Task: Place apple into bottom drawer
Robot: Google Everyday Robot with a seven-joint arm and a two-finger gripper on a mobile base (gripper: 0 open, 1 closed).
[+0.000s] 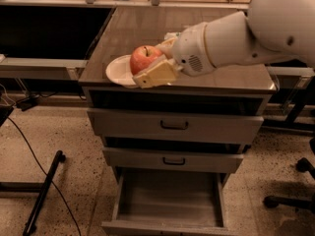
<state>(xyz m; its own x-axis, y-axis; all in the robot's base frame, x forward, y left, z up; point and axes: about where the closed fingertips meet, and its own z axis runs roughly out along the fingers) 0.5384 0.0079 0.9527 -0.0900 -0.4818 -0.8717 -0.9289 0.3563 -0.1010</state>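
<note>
The red-orange apple (pixel 143 58) is held in my gripper (pixel 151 65), whose tan fingers (pixel 156 74) are shut around it. It hangs in the air in front of the white bowl (pixel 118 72) at the front left of the cabinet top (pixel 147 28). The bottom drawer (pixel 167 200) stands pulled open below, and its inside looks empty. The two upper drawers (pixel 174 126) are closed. My white arm (pixel 246 31) reaches in from the right and hides the back right of the cabinet top.
A dark table (pixel 44 33) stands to the left of the cabinet. A black cable and stand leg (pixel 42 195) lie on the speckled floor at the left. An office chair base (pixel 290 195) is at the right.
</note>
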